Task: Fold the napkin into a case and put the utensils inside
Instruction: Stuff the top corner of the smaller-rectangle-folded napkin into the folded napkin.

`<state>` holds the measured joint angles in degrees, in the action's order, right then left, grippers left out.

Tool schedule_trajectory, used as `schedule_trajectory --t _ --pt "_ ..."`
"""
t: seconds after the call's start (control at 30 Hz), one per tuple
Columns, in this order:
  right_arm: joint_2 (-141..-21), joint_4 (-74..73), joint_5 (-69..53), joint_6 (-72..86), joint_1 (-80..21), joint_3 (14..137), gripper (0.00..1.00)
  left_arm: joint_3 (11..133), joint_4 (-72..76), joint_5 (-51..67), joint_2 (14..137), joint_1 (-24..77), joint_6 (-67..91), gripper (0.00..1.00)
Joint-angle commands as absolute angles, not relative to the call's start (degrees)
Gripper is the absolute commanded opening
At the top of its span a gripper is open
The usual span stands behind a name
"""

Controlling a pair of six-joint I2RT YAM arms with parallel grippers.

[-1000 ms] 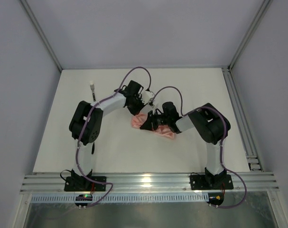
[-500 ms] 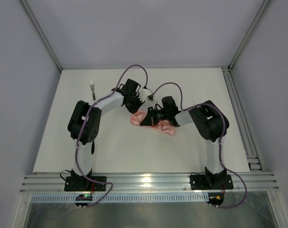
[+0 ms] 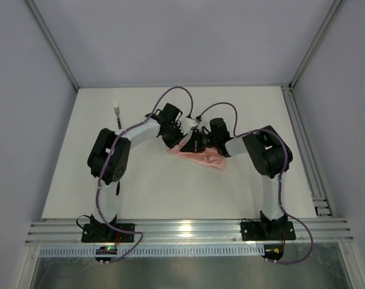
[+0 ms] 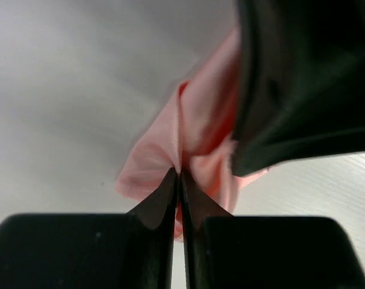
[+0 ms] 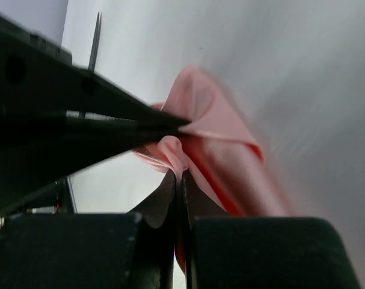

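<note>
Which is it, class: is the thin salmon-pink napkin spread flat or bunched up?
Bunched: the napkin shows gathered folds pinched by the left gripper and right gripper.

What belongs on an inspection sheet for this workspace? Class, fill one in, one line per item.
Surface: white table, matte.
Job's things: pink napkin bunched mid-table, pinched from both sides; one slim dark utensil at far left, apart from it; a second not made out.
Clutter: nothing seen.
End effectors: left end effector and right end effector each shut on a napkin fold, tips close together.
Cables: purple cables arch above both wrists.
Surroundings: grey walls, aluminium rail along the near edge.
</note>
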<state>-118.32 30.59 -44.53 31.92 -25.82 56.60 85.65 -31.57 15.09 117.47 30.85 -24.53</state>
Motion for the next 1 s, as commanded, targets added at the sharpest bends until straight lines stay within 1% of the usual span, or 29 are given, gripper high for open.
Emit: schedule_trajectory --t 0.0,0.1,0.23,0.37,0.43,0.5,0.67,0.73,0.77,0.83,0.93,0.97 --pt "-117.9 34.3 -38.6 35.4 -24.9 57.9 0.04 84.8 -34.8 18.5 115.7 32.5 -27.3 0.05" --pt "-117.8 34.5 -38.2 36.6 -24.8 58.1 0.04 84.3 -34.5 17.8 115.6 32.6 -27.8 0.05" --pt "-118.6 28.7 -37.8 33.4 -24.9 62.0 0.04 84.5 -34.5 18.1 115.8 32.6 -27.4 0.05" --pt "-120.2 24.4 -38.4 29.6 -25.1 63.3 0.04 85.3 -33.3 18.5 115.4 32.5 -25.7 0.05" --pt "-120.2 25.2 -38.8 30.0 -25.2 62.3 0.04 86.2 -33.1 20.6 115.3 32.3 -24.7 0.05" --pt "-119.4 22.3 -38.0 28.2 -25.6 62.8 0.04 86.9 -33.3 22.8 115.4 31.6 -22.7 0.05" --pt "-118.2 17.4 -32.3 26.9 -26.0 64.1 0.04 87.7 -35.1 28.1 114.8 29.7 -19.9 0.05" --pt "-116.9 12.9 -29.1 24.6 -28.0 65.2 0.04 86.7 -35.1 28.7 114.2 29.0 -19.0 0.05" --pt "-116.5 8.4 -24.7 23.4 -28.8 66.0 0.04 86.4 -35.0 28.8 114.0 28.9 -19.0 0.05" --pt "-116.1 7.5 -22.5 23.5 -30.7 66.6 0.04 85.8 -35.0 29.4 113.8 28.9 -18.8 0.05" --pt "-114.8 7.2 -16.5 25.2 -31.9 65.7 0.04 84.6 -33.9 30.8 112.9 28.9 -18.1 0.05" --pt "-114.4 6.0 -12.8 25.3 -32.9 65.7 0.04 84.0 -33.3 31.1 111.6 28.9 -17.8 0.05"
